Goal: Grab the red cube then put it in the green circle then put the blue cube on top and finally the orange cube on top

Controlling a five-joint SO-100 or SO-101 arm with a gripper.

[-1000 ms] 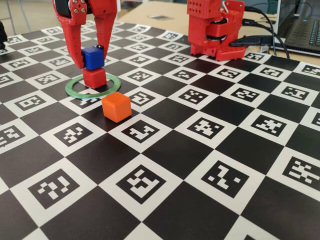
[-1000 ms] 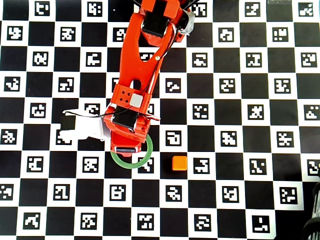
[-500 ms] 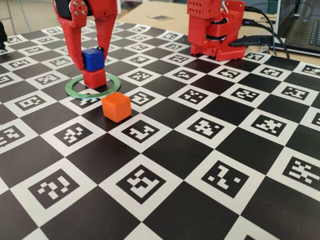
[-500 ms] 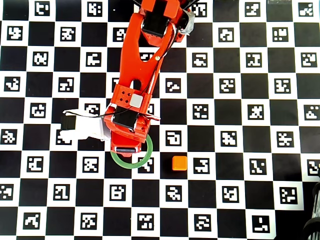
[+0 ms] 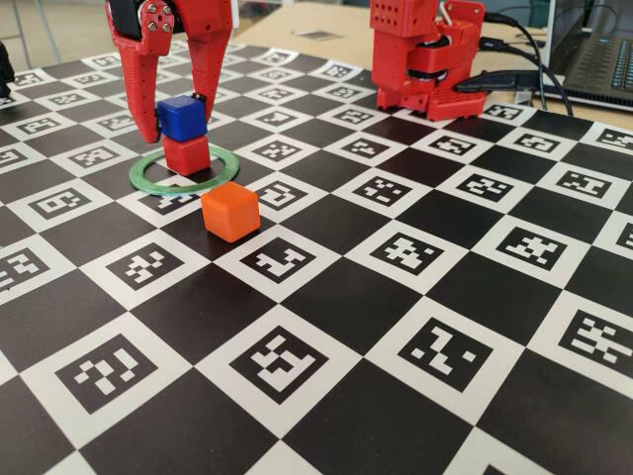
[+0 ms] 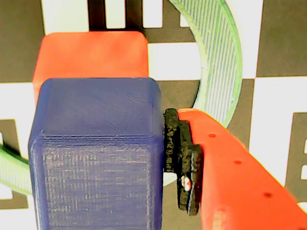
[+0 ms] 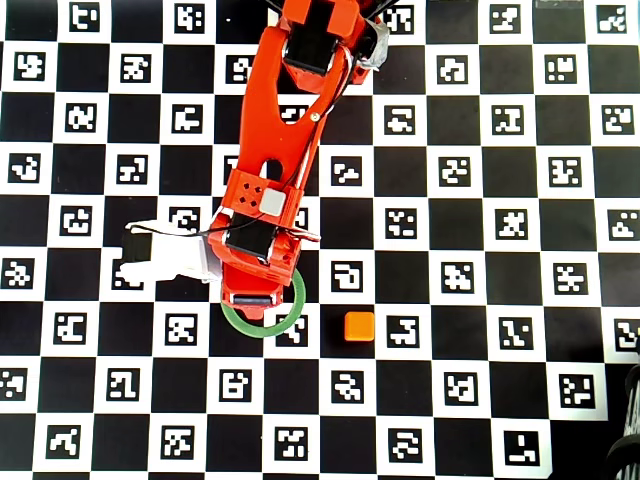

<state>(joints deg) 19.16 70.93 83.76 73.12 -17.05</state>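
The red cube sits inside the green circle, and the blue cube rests on top of it. My gripper straddles the blue cube with its jaws slightly open, one finger on each side. In the wrist view the blue cube fills the frame above the red cube. There the black pad stands a sliver off the blue cube's right face, and the other finger is out of frame. The orange cube lies on the board just outside the ring. From overhead the gripper hides both stacked cubes.
The arm's red base stands at the back of the checkered marker board. A laptop and cables lie at the far right. In the overhead view the orange cube is right of the ring.
The blue cube has settled a little lower onto the red cube. The left jaw has swung slightly outward from it. The orange cube has not moved.
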